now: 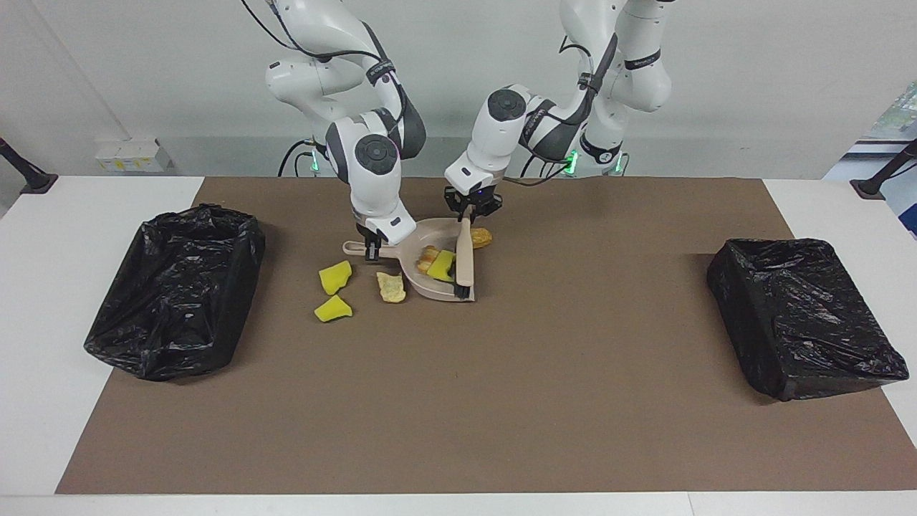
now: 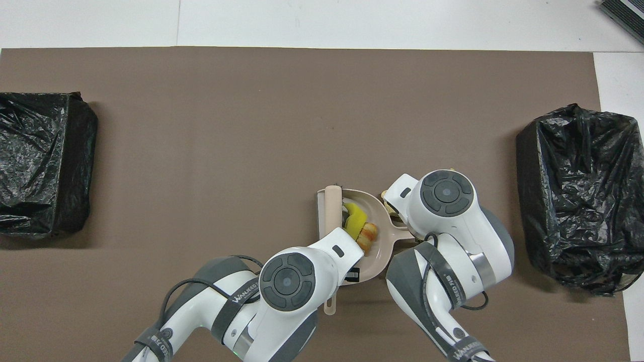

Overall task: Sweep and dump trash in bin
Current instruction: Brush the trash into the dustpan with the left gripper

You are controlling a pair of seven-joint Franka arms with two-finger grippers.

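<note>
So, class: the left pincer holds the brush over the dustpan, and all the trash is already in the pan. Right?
Not all. The facing view shows two yellow wedges and a beige lump on the mat beside the dustpan; the rest stands.

White table (image 1: 43, 301); brown mat (image 1: 501, 401) on it, bins' (image 1: 175, 287) edges overhang mat.

I am working in a robotics lab: two white arms (image 1: 372, 154) are mounted at a white counter (image 1: 43, 301) covered by a brown mat (image 1: 501, 401), against a bare pale wall (image 1: 752, 86), with camera stand feet (image 1: 29, 179) at the counter's corners and bag-lined bins (image 1: 802, 315) staged at either end.
</note>
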